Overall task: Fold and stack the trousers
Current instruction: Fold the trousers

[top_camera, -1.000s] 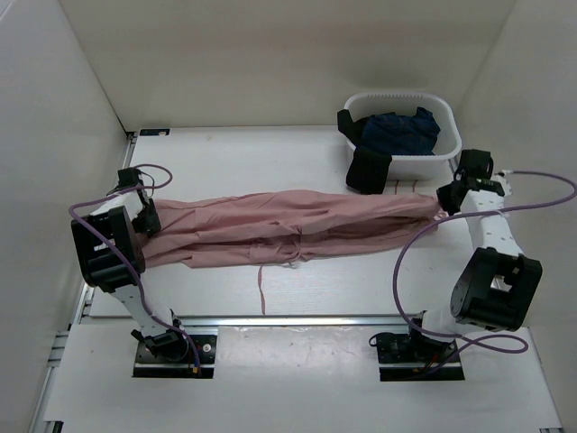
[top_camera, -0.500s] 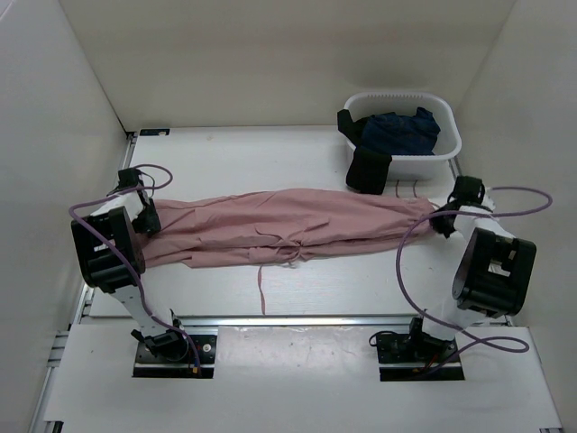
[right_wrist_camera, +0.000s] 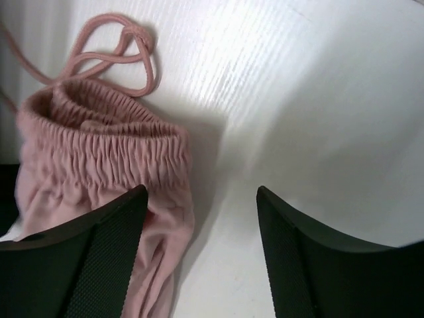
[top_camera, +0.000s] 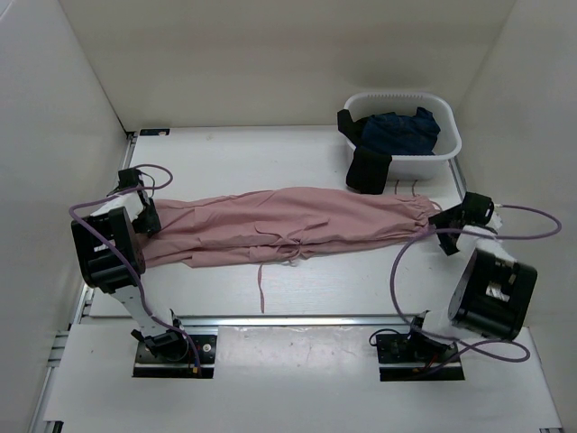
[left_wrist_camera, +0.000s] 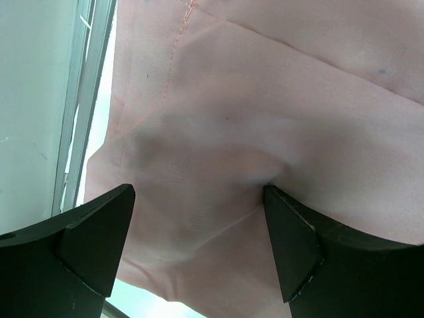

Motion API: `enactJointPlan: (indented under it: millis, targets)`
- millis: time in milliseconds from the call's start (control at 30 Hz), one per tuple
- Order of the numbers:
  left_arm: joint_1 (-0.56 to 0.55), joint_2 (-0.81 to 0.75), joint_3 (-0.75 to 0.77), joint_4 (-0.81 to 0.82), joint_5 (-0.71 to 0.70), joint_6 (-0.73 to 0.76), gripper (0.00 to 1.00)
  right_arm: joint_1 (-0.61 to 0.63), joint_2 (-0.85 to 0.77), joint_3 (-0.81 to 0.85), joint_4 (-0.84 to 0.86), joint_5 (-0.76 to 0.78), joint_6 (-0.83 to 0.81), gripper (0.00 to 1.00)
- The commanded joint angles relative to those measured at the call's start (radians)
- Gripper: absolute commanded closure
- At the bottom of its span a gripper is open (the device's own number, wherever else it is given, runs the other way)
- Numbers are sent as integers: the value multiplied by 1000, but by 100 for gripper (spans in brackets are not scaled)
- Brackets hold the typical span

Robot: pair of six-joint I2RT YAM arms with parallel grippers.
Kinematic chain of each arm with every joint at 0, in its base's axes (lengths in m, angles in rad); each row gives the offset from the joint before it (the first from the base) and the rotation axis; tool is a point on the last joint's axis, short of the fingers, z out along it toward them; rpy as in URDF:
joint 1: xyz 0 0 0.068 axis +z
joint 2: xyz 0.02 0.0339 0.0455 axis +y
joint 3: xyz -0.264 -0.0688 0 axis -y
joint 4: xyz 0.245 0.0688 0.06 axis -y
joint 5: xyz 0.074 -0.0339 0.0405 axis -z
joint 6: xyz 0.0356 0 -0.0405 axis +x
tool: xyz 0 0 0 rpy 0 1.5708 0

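Right end effector [top_camera: 450,223]: jaws stand apart with nothing between them. In the right wrist view [right_wrist_camera: 201,192] bare desk [right_wrist_camera: 318,99] shows in the gap, and one finger [right_wrist_camera: 99,252] lies just beside the gathered waistband of the trousers [right_wrist_camera: 99,165]. Whether that finger touches the fabric cannot be told. A looped pink drawstring [right_wrist_camera: 112,53] lies on the desk just past the waistband.

Left end effector [top_camera: 149,216]: jaws wide apart and clamped on nothing. In the left wrist view [left_wrist_camera: 199,192] pink cloth [left_wrist_camera: 265,119] fills the space between and beyond the fingers, with a soft ridge rising close to one fingertip [left_wrist_camera: 281,218]. Contact with the cloth cannot be confirmed.

The trousers [top_camera: 288,225] lie flat on the desk [top_camera: 315,289], stretched lengthwise from left to right across its middle. Their left end sits under the left end effector. Their waistband end lies just beside the right end effector. A thin drawstring [top_camera: 261,289] trails from the middle of the garment toward the near edge.

A white basket [top_camera: 446,149] stands at the far right of the desk, beyond the waistband end and apart from it. It holds a dark navy garment [top_camera: 401,131]. A black garment [top_camera: 368,167] hangs over its front rim down to the desk, close to the far edge of the trousers.
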Motion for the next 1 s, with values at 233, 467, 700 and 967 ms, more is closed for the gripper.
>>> enactJointPlan:
  millis: [233, 467, 700, 967]
  targets:
    - [6, 81, -55, -27, 9, -10, 10, -4, -194, -99, 112, 32, 130, 28]
    - [6, 81, -46, -36, 9, -10, 10, -4, 177, 106, 82, -115, 81, 16]
    - [6, 81, -46, -45, 9, -10, 10, -4, 288, 136, 127, -126, 174, 28]
    - [6, 81, -28, -54, 0, -10, 10, 7, 183, 26, 120, -158, 247, 30]
